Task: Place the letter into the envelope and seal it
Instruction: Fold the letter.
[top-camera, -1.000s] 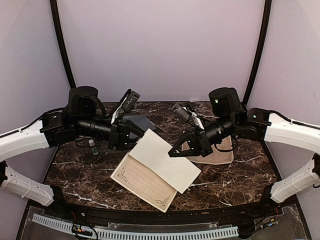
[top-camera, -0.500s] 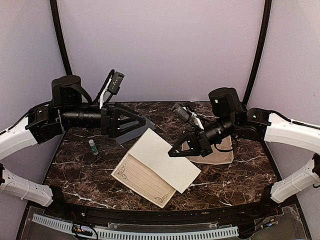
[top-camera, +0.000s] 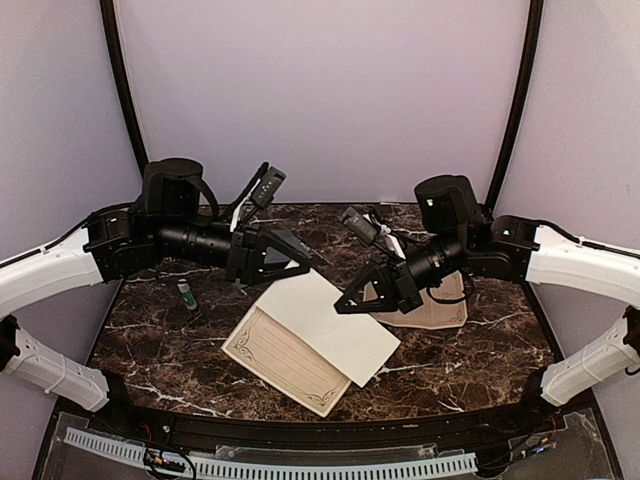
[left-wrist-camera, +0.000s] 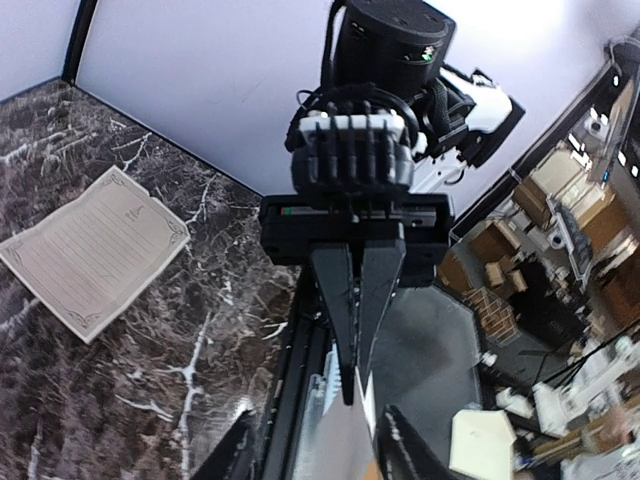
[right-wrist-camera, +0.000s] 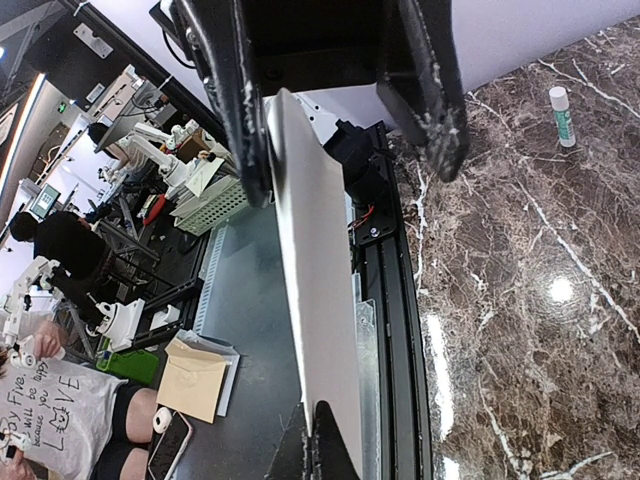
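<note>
Right claw (top-camera: 342, 306) has its fingers drawn together on the far edge of the letter (top-camera: 330, 322) mid-bench, which is plain from the left wrist. Left claw (top-camera: 302, 266) straddles its corner, grip unclear; the envelope is hidden there. One other bordered sheet (top-camera: 440, 308) and one glue stick (top-camera: 185, 293) lie on the bench (top-camera: 480, 350).

The left gripper (top-camera: 300, 264) has swung back in, down toward the letter's (top-camera: 320, 325) upper edge.

Dark veined marble tabletop (top-camera: 480, 350); plain lilac walls (top-camera: 320, 90); black curved posts (top-camera: 120, 80); cluttered lab (right-wrist-camera: 120, 200) beyond.
</note>
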